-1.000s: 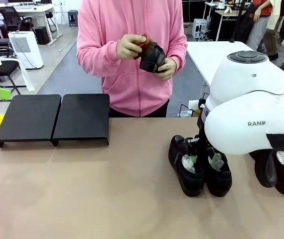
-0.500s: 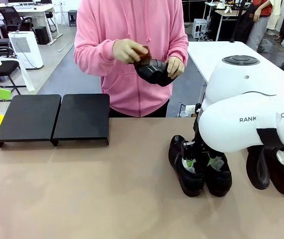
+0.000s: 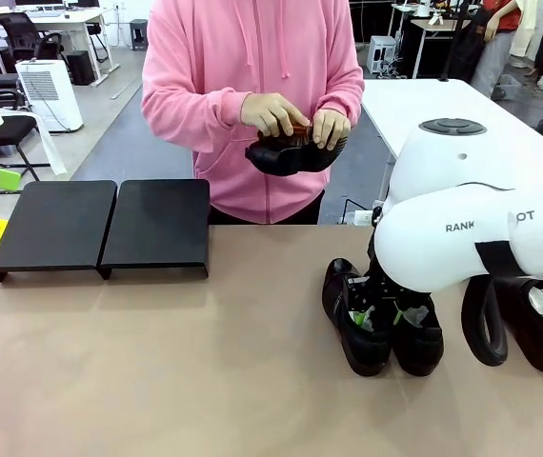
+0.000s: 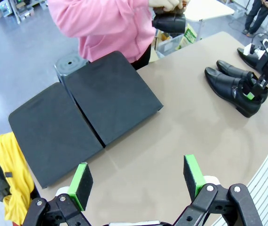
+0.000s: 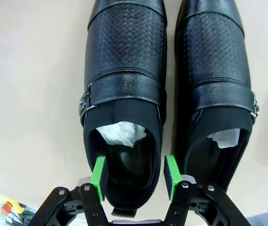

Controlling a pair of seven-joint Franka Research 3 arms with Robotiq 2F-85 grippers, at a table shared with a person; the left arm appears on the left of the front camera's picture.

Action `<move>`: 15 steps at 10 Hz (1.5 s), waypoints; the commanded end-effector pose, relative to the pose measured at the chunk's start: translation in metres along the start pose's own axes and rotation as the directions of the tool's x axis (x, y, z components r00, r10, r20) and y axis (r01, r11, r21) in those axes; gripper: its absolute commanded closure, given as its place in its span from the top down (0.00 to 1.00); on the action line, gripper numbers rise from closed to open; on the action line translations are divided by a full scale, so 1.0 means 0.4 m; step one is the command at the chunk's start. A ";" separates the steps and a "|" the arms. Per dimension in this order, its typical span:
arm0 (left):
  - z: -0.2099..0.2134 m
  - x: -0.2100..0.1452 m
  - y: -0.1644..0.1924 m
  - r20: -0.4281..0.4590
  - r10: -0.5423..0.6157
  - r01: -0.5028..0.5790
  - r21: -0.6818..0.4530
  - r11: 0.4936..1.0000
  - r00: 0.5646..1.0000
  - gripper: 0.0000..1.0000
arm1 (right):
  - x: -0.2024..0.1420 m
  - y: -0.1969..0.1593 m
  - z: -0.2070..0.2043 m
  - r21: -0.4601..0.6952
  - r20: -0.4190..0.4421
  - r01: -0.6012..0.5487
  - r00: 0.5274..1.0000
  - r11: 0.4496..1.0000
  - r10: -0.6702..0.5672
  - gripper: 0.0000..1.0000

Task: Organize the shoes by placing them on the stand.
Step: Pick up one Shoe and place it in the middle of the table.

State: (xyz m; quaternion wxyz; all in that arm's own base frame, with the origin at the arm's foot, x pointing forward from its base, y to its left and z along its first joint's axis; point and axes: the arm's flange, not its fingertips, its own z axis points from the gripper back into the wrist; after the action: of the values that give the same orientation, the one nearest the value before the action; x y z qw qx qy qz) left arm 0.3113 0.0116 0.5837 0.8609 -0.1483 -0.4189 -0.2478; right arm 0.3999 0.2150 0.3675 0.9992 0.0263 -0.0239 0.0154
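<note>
Shoes (image 5: 124, 61) seemingly a narrow gap apart

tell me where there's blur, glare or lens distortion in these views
Front view: even room light, the person's hands and the held shoe look slightly soft. Left wrist view: the wide-angle lens skews the stand. Right wrist view: sharp, a soft sheen on the shoes, no harsh glare.
</note>
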 end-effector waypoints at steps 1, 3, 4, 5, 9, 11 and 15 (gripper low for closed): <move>0.003 -0.002 0.002 0.002 -0.011 0.011 -0.008 1.000 1.000 1.00 | 0.007 0.006 -0.014 0.016 0.028 0.045 0.999 0.999 -0.046 0.64; 0.003 -0.002 0.002 0.002 -0.011 0.011 -0.008 1.000 1.000 1.00 | 0.014 0.004 -0.034 0.017 0.046 0.059 0.997 0.998 -0.060 0.64; 0.003 -0.002 0.002 0.002 -0.011 0.011 -0.008 1.000 1.000 1.00 | 0.016 0.005 -0.046 0.012 0.051 0.058 0.997 0.998 -0.059 0.64; 0.003 -0.002 0.002 0.002 -0.011 0.011 -0.008 1.000 1.000 1.00 | 0.018 0.003 -0.056 0.011 0.059 0.066 0.996 0.998 -0.067 0.64; 0.003 -0.002 0.002 0.002 -0.011 0.011 -0.008 1.000 1.000 1.00 | 0.026 -0.001 -0.063 -0.013 0.084 0.068 0.994 0.998 -0.067 0.64; 0.003 -0.002 0.002 0.002 -0.011 0.011 -0.008 1.000 1.000 1.00 | 0.026 0.001 -0.068 -0.031 0.081 0.044 0.996 0.999 -0.041 0.41; 0.003 -0.002 0.002 0.002 -0.011 0.011 -0.008 1.000 1.000 1.00 | 0.026 0.001 -0.066 -0.029 0.073 0.036 0.997 0.999 -0.033 0.00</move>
State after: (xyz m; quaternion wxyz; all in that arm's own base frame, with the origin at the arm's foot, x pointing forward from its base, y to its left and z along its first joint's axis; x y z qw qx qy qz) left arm 0.3113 0.0116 0.5837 0.8609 -0.1483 -0.4189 -0.2479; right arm 0.4109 0.2122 0.3452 0.9983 0.0175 -0.0549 0.0058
